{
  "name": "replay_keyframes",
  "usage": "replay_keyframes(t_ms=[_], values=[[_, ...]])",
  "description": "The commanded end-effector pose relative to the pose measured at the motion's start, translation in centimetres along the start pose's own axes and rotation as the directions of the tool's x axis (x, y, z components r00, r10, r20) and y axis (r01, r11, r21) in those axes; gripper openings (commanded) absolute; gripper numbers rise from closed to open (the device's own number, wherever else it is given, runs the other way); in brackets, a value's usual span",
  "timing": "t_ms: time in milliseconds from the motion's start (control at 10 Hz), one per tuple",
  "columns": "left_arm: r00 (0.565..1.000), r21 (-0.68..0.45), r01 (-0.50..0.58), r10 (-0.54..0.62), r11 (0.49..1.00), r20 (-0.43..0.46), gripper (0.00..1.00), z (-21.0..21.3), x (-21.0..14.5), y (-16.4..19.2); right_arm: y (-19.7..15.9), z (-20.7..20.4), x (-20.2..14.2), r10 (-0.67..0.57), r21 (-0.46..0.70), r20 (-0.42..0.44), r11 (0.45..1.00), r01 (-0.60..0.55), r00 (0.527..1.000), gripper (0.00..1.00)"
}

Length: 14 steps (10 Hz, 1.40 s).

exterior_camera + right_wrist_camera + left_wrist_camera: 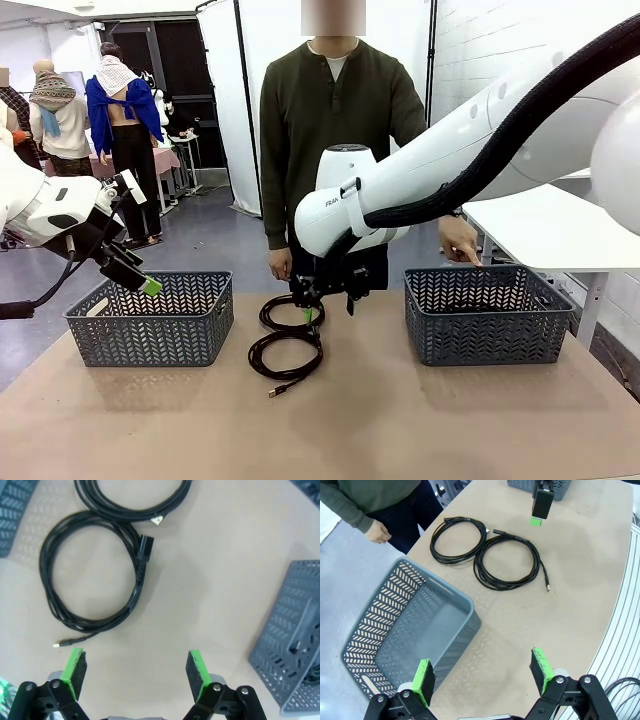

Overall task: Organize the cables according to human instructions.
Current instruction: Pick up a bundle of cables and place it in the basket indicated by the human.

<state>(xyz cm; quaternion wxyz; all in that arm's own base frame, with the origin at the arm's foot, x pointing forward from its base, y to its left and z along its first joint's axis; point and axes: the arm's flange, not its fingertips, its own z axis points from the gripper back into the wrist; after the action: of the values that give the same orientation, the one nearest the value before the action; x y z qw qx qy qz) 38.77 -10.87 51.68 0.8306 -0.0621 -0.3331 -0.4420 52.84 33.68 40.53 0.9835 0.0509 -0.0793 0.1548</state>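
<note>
2 coiled cables (144, 555) near right tool (135, 660), spread wide and pointing down, left tool (481, 662) spread too, angled above basket (190, 320).

We see the table (420, 430) topped in matt tan board, faintly grainy. On it, the cables (141, 565) look rubbery black with a soft sheen, and both baskets (150, 325) are smooth grey moulded plastic. Above the table, the shell of the right arm (450, 150) is glossy white plastic; the human (340, 110) wears matt olive knit.
</note>
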Motion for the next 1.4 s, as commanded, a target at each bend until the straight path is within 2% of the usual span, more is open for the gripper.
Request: replay_keyframes(t_ms=[0, 300, 900, 1300], values=[[1.000, -0.011, 0.004, -0.004, 1.000, 0.009, 1.00, -0.1, -0.2, 0.3, 0.5, -0.8, 1.0, -0.054, -0.046, 0.012, 0.997, 0.055, 0.998, 1.00], [1.000, -0.011, 0.004, -0.004, 1.000, 0.009, 1.00, -0.1, -0.2, 0.3, 0.4, -2.7, 0.8, -0.069, -0.077, 0.021, 0.995, 0.071, 0.997, 1.00], [1.000, -0.011, 0.004, -0.004, 1.000, 0.009, 1.00, -0.1, -0.2, 0.3, 0.0, -5.6, 1.0, -0.110, -0.064, -0.009, 0.992, 0.109, 0.994, 1.00], [1.000, -0.011, 0.004, -0.004, 1.000, 0.009, 1.00, -0.1, -0.2, 0.3, -0.3, -5.2, 0.4, -0.082, -0.043, -0.034, 0.996, 0.080, 0.996, 1.00]])
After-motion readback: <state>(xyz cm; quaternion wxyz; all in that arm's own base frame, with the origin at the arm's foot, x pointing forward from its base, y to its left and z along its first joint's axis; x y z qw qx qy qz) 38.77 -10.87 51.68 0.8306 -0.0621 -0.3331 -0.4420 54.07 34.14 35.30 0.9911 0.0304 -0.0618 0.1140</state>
